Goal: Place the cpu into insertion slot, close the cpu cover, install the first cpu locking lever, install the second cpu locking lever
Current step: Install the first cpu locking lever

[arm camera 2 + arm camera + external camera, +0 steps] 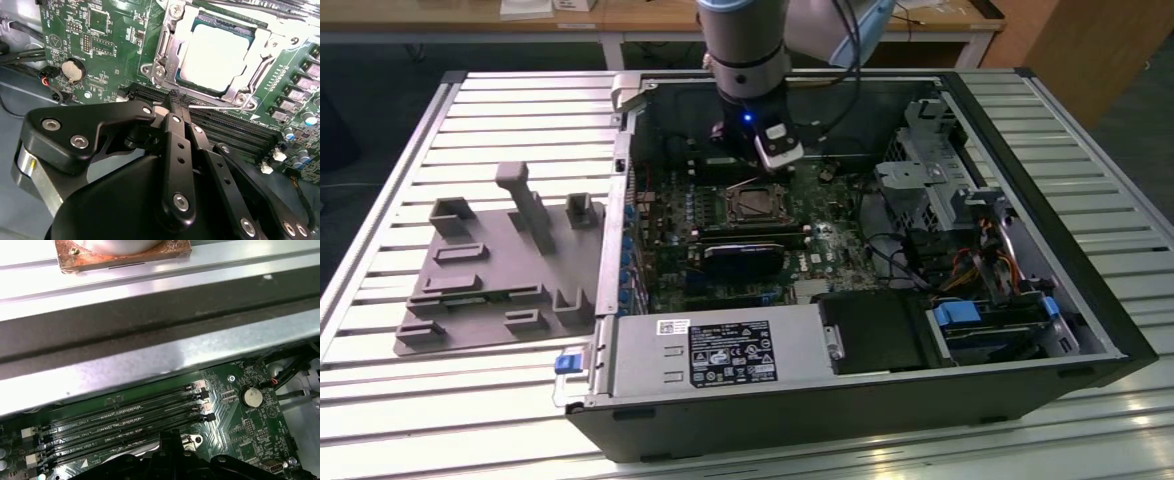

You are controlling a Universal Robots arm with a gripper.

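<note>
Slatted metal tabletop (pixel 480 100) is occupied by an open computer case (pixel 854 400); inside, the cpu cover (pixel 167 50), a thin silvery windowed frame, is laid flat around the cpu (pixel 212 52). At its twelve o'clock in the exterior view, the gripper (pixel 765 172) is held with jaws pressed together.

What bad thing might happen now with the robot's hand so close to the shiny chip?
The hand sits right by the thin metal lever and the long black slots. It might slip off the lever and scrape the slots. Pushed crooked, the silver cover over the chip might not clamp evenly.
</note>
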